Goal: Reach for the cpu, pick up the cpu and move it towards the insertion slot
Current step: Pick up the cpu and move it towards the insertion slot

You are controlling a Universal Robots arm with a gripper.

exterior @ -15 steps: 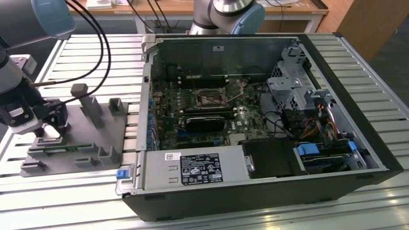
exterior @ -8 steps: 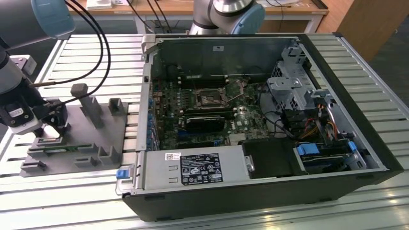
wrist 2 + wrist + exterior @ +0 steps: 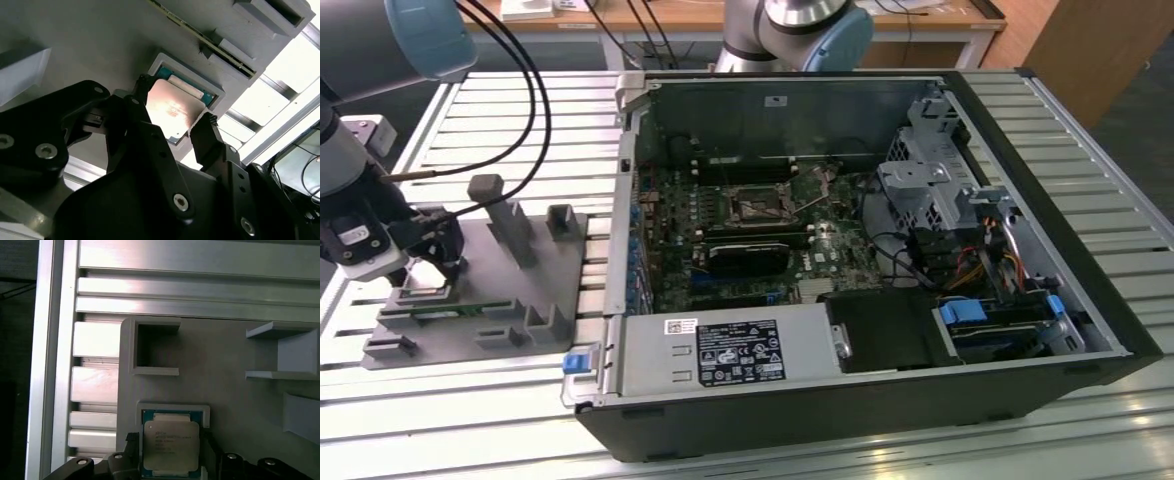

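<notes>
To grip well, the gripper point(image 3: 174, 106) should stay centred and square over the cpu point(image 3: 171, 445), closing evenly on opposite edges so the cpu lifts flat out of its pocket in the grey holder point(image 3: 507, 290). The fingers point(image 3: 141, 92) stand apart, straddling the cpu close beside its edges; I cannot tell whether they touch it.

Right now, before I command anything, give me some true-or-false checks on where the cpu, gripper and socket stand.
1. The cpu lies in a recess of the grey fixture. True.
2. The gripper hovers over the insertion slot. False: it is at the fixture, outside the computer case, on the exterior view's left.
3. The gripper is open, with a finger on each side of the cpu. True.
4. The computer case is closed. False: its side is open, leaving the insertion slot exposed.
</notes>
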